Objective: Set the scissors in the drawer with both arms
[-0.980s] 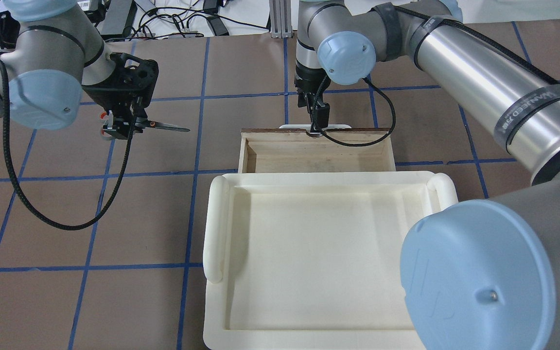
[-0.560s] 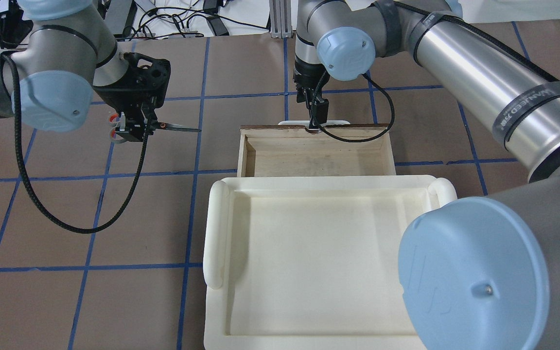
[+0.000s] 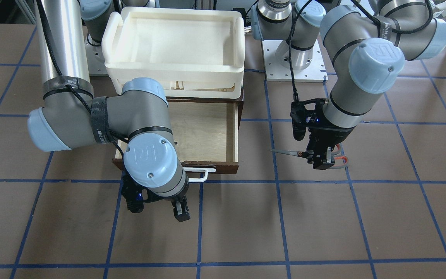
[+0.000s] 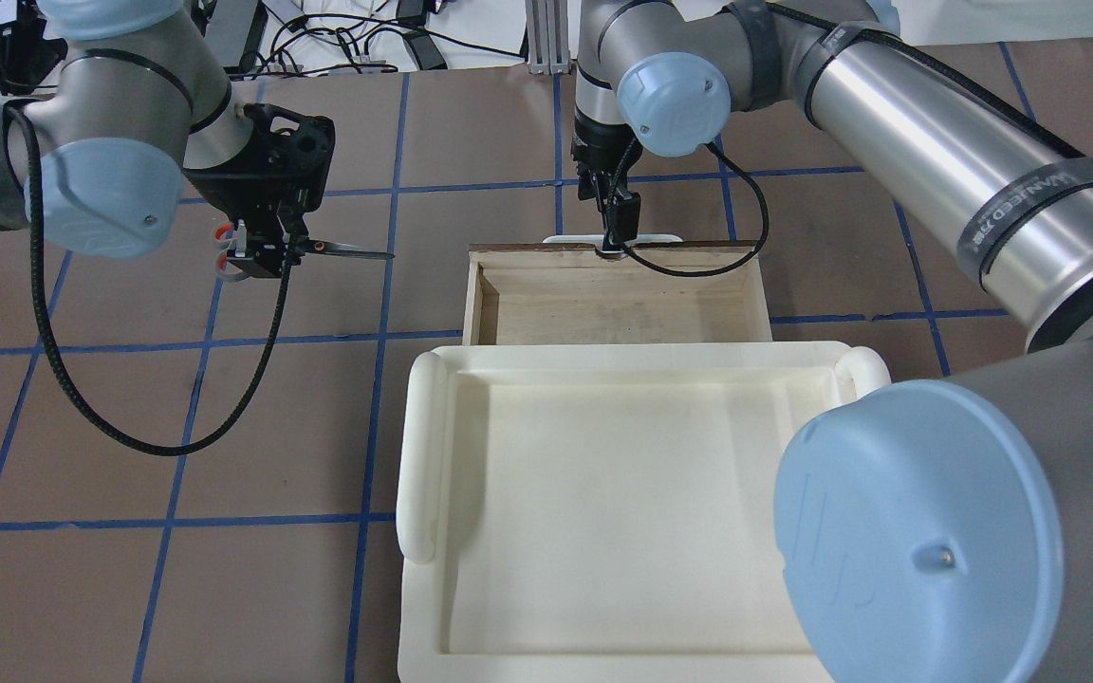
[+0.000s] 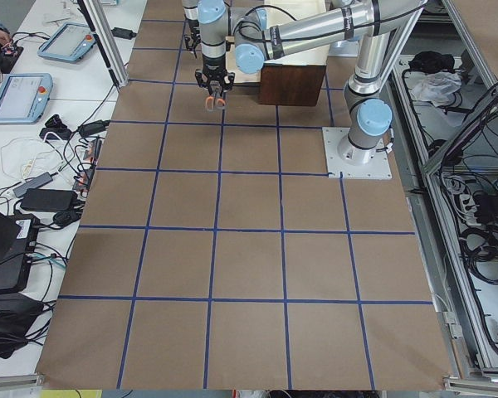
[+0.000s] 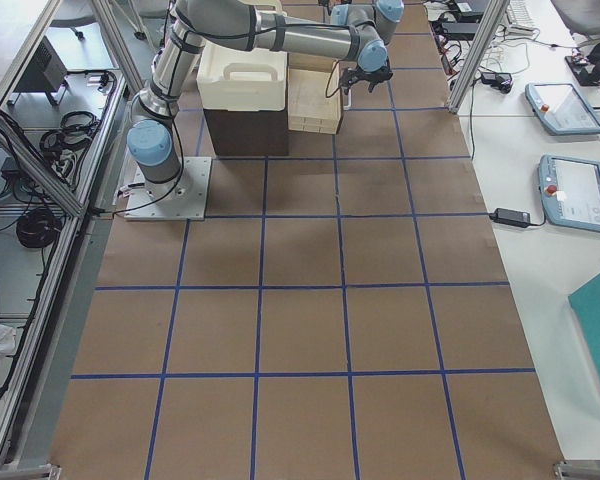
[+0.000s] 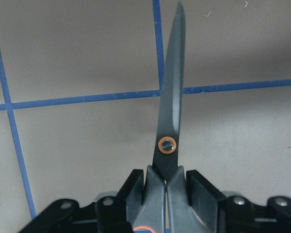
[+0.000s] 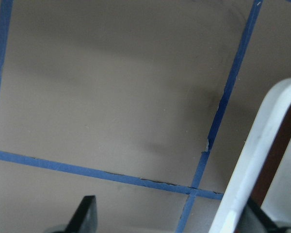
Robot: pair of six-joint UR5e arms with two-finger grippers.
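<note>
Left pincer [image 3: 319, 161]: clamped on the scissors [image 3: 289, 152] just behind the pivot, blades closed, level, pointing toward the drawer [image 3: 232, 128].
Scissors: held off the table [image 3: 381, 217], beside the drawer, apart from it.
Right pincer [image 3: 158, 211]: jaws spread, holding nothing, just in front of the white handle [image 3: 203, 175].
Drawer: stood open below the cream tray [image 3: 176, 73].

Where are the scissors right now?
In the overhead view the scissors are at the upper left, held by the left gripper. Their blades point toward the open drawer, but they are not in it.
</note>
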